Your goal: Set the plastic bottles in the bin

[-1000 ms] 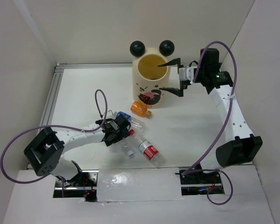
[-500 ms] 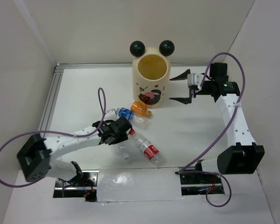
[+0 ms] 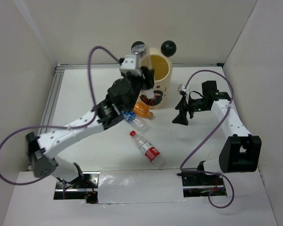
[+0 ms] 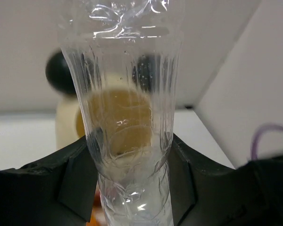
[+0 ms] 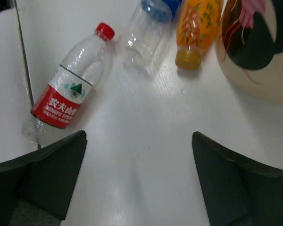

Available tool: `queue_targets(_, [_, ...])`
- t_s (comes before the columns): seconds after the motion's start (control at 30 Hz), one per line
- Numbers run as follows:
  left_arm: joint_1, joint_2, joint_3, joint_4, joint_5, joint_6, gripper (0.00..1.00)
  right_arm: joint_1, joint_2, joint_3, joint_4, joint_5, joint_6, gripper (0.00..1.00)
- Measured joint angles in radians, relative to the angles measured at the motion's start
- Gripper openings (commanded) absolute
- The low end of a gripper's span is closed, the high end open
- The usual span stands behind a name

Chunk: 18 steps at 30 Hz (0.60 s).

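My left gripper is shut on a clear unlabelled bottle and holds it up against the near left rim of the cream bin. In the left wrist view the bin shows behind the bottle. Three bottles lie on the table in front of the bin: an orange one, a clear one with a blue label and a red-labelled one. My right gripper is open and empty, low over the table right of the bin. Its wrist view shows the red-labelled, blue-labelled and orange bottles.
White walls enclose the table on the left, back and right. A metal rail runs along the left edge. The left arm's purple cable loops high near the bin. The bin's printed side is at the right wrist view's upper right.
My left arm has lifted the clear bottle from the table up to the bin's rim. My right arm has swung down and toward the table, staying open.
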Motion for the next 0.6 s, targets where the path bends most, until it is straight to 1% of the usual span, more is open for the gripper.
queue_targets(0.07, [0.035,0.155,0.115,0.158,-0.018,0.142,0.00,0.001,0.014,-0.026,-0.001,0.034,0.011,0.71])
queue_targets(0.1, [0.051,0.235,0.182,0.228,-0.020,0.205,0.00,0.001,0.007,-0.045,0.002,0.047,0.017,0.58])
queue_targets(0.13, [0.061,0.314,0.250,0.282,-0.032,0.268,0.00,0.001,-0.005,-0.065,0.006,0.060,0.020,0.26])
queue_targets(0.17, [0.069,0.394,0.327,0.342,-0.037,0.335,0.00,0.003,-0.020,-0.086,0.008,0.074,0.021,0.11])
queue_targets(0.2, [0.073,0.457,0.380,0.392,-0.039,0.388,0.00,0.005,-0.036,-0.103,0.007,0.084,0.026,0.03])
queue_targets(0.23, [0.076,0.512,0.425,0.420,-0.052,0.451,0.00,0.007,-0.050,-0.116,0.006,0.092,0.027,0.02])
queue_targets(0.3, [0.082,0.607,0.522,0.483,-0.054,0.545,0.00,0.008,-0.072,-0.129,0.003,0.102,0.033,0.11])
queue_targets(0.33, [0.085,0.637,0.541,0.509,-0.053,0.584,0.00,0.008,-0.082,-0.131,0.005,0.107,0.036,0.17])
queue_targets(0.37, [0.089,0.656,0.544,0.531,-0.056,0.612,0.00,0.007,-0.093,-0.134,0.007,0.111,0.035,0.19])
queue_targets(0.4, [0.093,0.668,0.544,0.547,-0.060,0.637,0.01,0.006,-0.101,-0.137,0.006,0.114,0.032,0.26])
queue_targets(0.43, [0.100,0.679,0.541,0.570,-0.064,0.666,0.03,0.004,-0.108,-0.138,0.006,0.116,0.029,0.37])
queue_targets(0.5, [0.113,0.689,0.525,0.603,-0.076,0.709,0.21,-0.003,-0.116,-0.140,0.002,0.116,0.021,0.70])
queue_targets(0.57, [0.125,0.698,0.522,0.627,-0.085,0.731,0.47,-0.011,-0.116,-0.140,-0.003,0.113,0.008,0.79])
queue_targets(0.6, [0.130,0.702,0.522,0.634,-0.092,0.734,0.70,-0.016,-0.115,-0.140,-0.006,0.109,-0.004,0.83])
